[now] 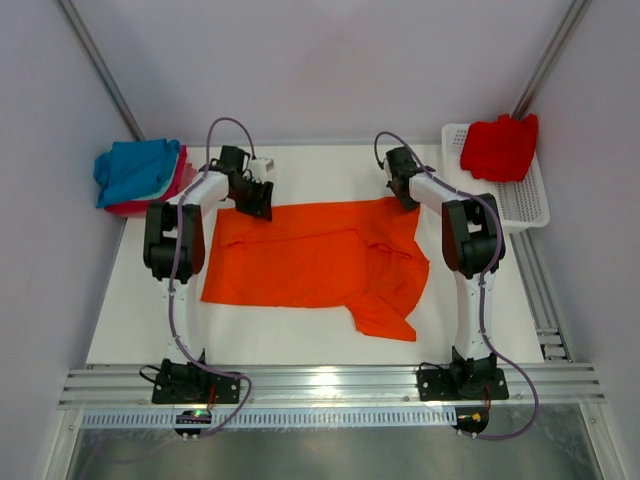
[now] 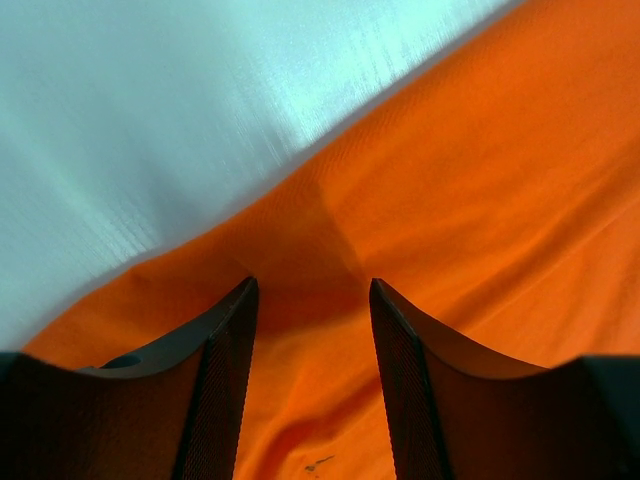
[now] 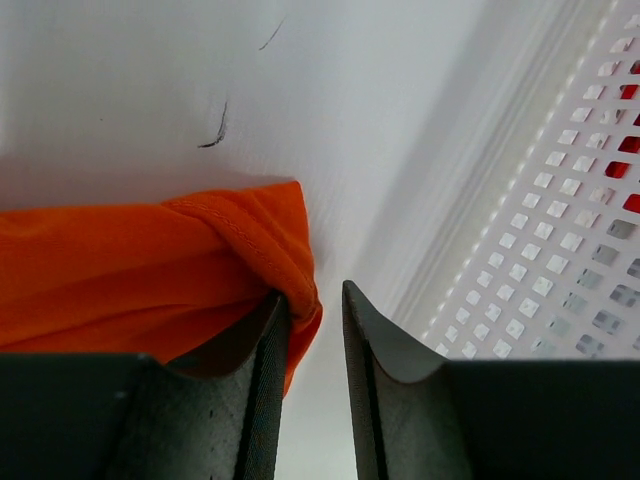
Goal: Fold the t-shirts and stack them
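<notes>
The orange t-shirt (image 1: pixel 310 260) is lying in the middle of the table (image 1: pixel 290 345) with its far side folded over, one sleeve trailing toward the near side. The first fold is already made; both arms are reaching to its far corners. The left gripper (image 2: pixel 312 290) is straddling the cloth edge with jaws standing apart, nothing nipped. The right gripper (image 3: pixel 315 295) is sitting narrowly parted with the hem corner against one finger (image 3: pixel 262 360); whether it is catching the cloth, I cannot tell. Next, both need a firm pinch before lifting together.
</notes>
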